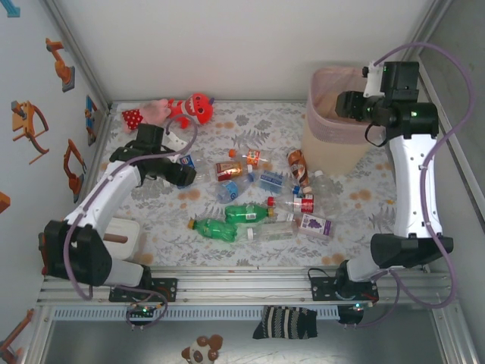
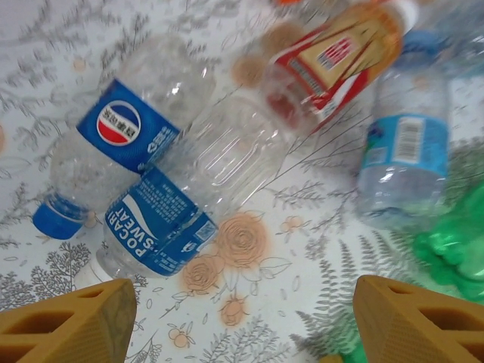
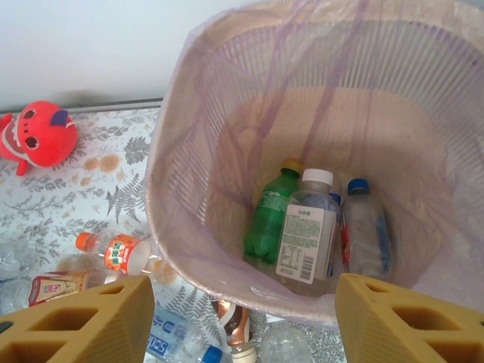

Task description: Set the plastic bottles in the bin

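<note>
Left tool (image 2: pixel 242 321): jaws wide, nothing between the fingers. It hangs low over the left side of the bottle scatter on the desk (image 1: pixel 364 205).

Below my left wrist camera:
- A clear Pepsi bottle (image 2: pixel 113 147) with a blue cap lies on its side, touching a Pocari Sweat bottle (image 2: pixel 193 200). I can't tell which one overlaps the other.
- Past them lies a red-and-gold bottle (image 2: pixel 333 57), with a pale-blue-label bottle (image 2: pixel 401 151) just beside it.
- A blurred green shape (image 2: pixel 454 253) sits at the frame's right edge, probably another bottle.

Right tool (image 3: pixel 242 318): jaws also wide and empty, poised above the mouth of the bin (image 3: pixel 162 189).

The bin stands at the far right of the desk and is lined with a thin pinkish bag. At the bottom, leaning close together:
- a yellow-capped green bottle (image 3: pixel 268 215)
- a white-capped clear bottle (image 3: pixel 306 234)
- a blue-capped clear bottle (image 3: pixel 367 231)

Overhead view: many bottles lie loose mid-desk, between the two arms.
- A long green bottle (image 1: pixel 216 229) lies nearest the arm bases.
- A purple-label bottle (image 1: pixel 314 225) lies to its right.
- A red plush toy (image 1: pixel 198 108) rests at the far edge, well apart from the bin.
</note>
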